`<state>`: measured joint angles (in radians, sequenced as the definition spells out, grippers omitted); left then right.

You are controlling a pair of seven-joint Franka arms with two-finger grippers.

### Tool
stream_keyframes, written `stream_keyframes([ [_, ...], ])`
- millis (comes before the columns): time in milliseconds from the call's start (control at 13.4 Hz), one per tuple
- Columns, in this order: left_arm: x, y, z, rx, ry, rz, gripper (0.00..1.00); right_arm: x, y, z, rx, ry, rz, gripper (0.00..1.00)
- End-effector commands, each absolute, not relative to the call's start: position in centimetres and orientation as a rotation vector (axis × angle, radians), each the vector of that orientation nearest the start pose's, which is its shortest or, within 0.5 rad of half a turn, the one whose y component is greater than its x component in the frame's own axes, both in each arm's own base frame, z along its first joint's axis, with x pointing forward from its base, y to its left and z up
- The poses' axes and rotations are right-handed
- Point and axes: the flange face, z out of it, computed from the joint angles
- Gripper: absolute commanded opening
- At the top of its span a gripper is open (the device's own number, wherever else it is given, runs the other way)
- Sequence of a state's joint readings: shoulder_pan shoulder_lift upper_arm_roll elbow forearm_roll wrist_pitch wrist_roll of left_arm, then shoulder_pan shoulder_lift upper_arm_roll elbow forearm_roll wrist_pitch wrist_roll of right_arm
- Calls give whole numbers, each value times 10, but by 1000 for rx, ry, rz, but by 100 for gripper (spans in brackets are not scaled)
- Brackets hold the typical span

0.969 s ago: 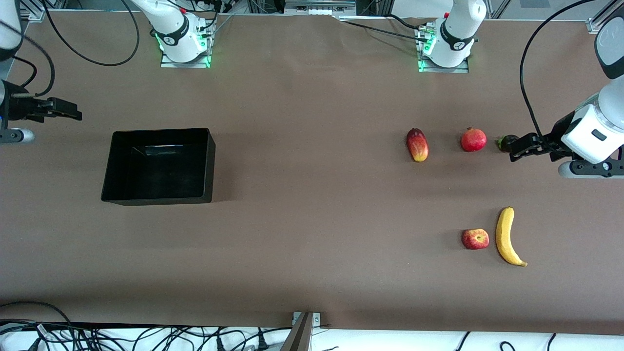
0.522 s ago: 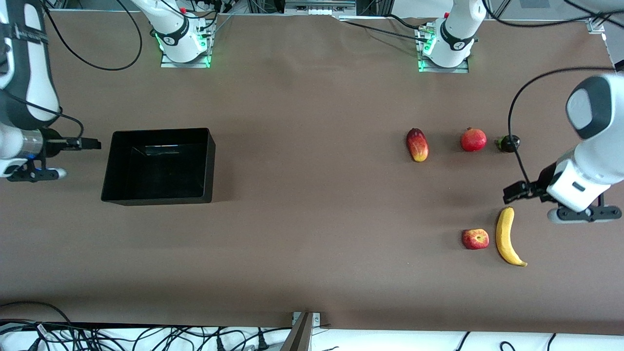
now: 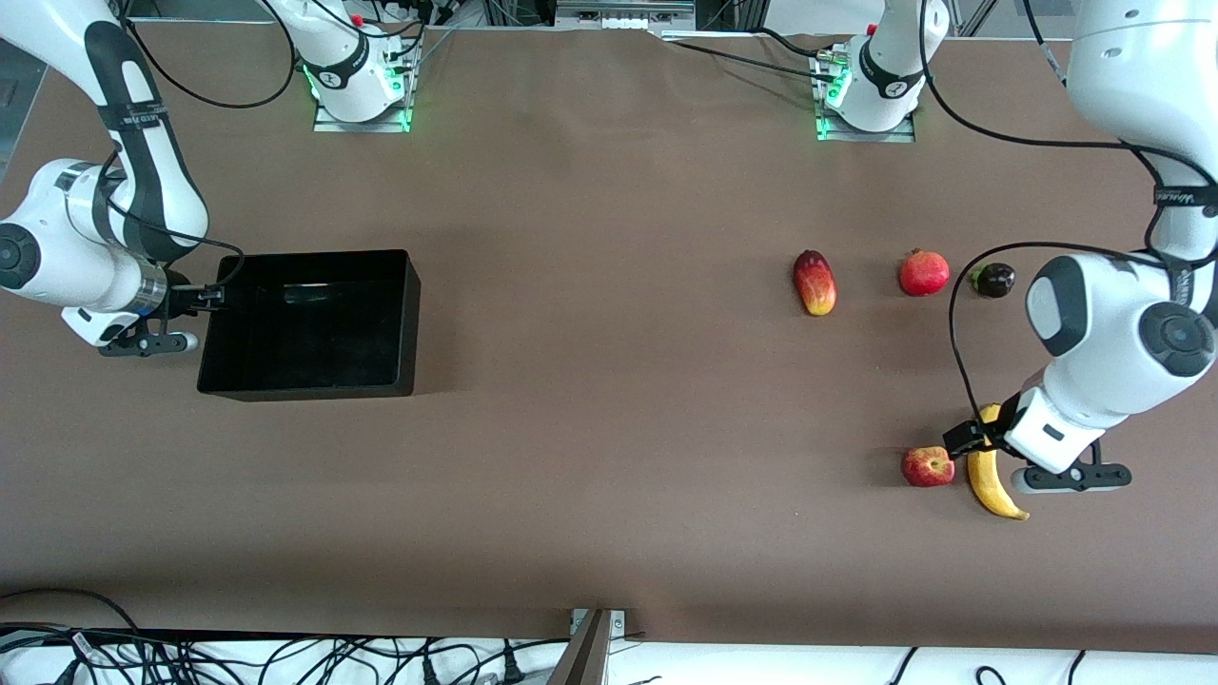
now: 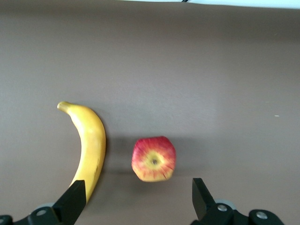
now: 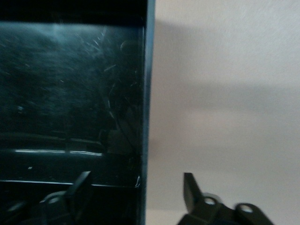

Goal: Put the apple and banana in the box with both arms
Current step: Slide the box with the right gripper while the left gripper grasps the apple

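Note:
The apple [image 3: 928, 466] lies on the brown table at the left arm's end, close beside the banana [image 3: 990, 485]. My left gripper [image 3: 963, 440] hangs over the gap between them, open and empty. In the left wrist view the apple [image 4: 153, 159] shows its pale dimpled top between the spread fingers, and the banana [image 4: 89, 145] runs past one fingertip [image 4: 75, 201]. The black box [image 3: 309, 388] stands at the right arm's end, empty. My right gripper [image 3: 211, 295] is open over the box's end wall [image 5: 145, 93], one finger on each side of it.
A red-yellow mango [image 3: 815, 283], a red pomegranate [image 3: 924, 273] and a small dark fruit [image 3: 993, 280] lie in a row farther from the front camera than the apple. Cables lie along the table's front edge [image 3: 285, 656].
My left gripper has come from beside the small dark fruit to over the apple and banana. My right gripper has moved from the table's end to the box's end wall.

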<state>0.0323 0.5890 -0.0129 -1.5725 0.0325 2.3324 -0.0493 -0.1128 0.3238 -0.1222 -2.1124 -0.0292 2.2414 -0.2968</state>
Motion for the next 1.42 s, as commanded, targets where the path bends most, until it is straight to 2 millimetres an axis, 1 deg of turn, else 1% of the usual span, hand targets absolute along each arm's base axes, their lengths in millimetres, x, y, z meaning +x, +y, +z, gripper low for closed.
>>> stream_keyframes([
  [0, 722, 9, 278, -3070, 3, -295, 100, 537, -142, 239, -3111, -144, 312, 7],
  [75, 724, 6, 262, -3068, 13, -307, 100, 536, -142, 238, -3107, -142, 322, 0],
  [224, 725, 3, 242, -3069, 0, -320, 100, 535, -141, 234, -3102, -142, 341, 0],
  [298, 724, 2, 238, -3070, 3, -318, 100, 536, -142, 235, -3104, -140, 336, 0],
  [373, 724, 2, 232, -3071, 1, -311, 100, 540, -139, 241, -3108, -147, 320, 0],
  [447, 725, 1, 226, -3071, 2, -320, 100, 547, -134, 250, -3108, -149, 307, 0],
  [522, 725, 0, 219, -3074, 3, -337, 100, 555, -122, 259, -3097, -175, 315, 0],
  [596, 726, 1, 211, -3074, 2, -349, 100, 566, -108, 273, -3054, -167, 320, 0],
  [671, 725, 1, 201, -3077, -1, -347, 100, 577, -94, 294, -2995, -138, 332, 0],
  [746, 725, 1, 199, -3077, -1, -349, 100, 586, -83, 313, -2933, -108, 367, 0],
  [820, 724, -1, 193, -3079, 2, -342, 100, 596, -68, 333, -2877, -93, 343, 0],
  [895, 725, -3, 190, -3078, -9, -371, 100, 610, -44, 355, -2867, -93, 304, 0],
  [969, 726, -7, 189, -3079, -41, -403, 100, 615, -22, 365, -2875, -72, 316, 0],
  [1044, 726, -9, 187, -3074, -61, -412, 87, 616, 5, 373, -2881, -58, 345, 0],
  [1118, 726, -9, 187, -3065, -86, -413, 67, 615, 38, 376, -2888, -73, 381, 0],
  [1193, 726, -10, 188, -3044, -67, -417, 71, 614, 80, 381, -2904, -92, 386, 0],
  [1268, 726, -11, 187, -3025, -42, -414, 72, 609, 125, 387, -2925, -80, 391, 0],
  [1342, 726, -11, 188, -3020, -68, -421, 70, 604, 170, 383, -2946, -60, 412, 0],
])
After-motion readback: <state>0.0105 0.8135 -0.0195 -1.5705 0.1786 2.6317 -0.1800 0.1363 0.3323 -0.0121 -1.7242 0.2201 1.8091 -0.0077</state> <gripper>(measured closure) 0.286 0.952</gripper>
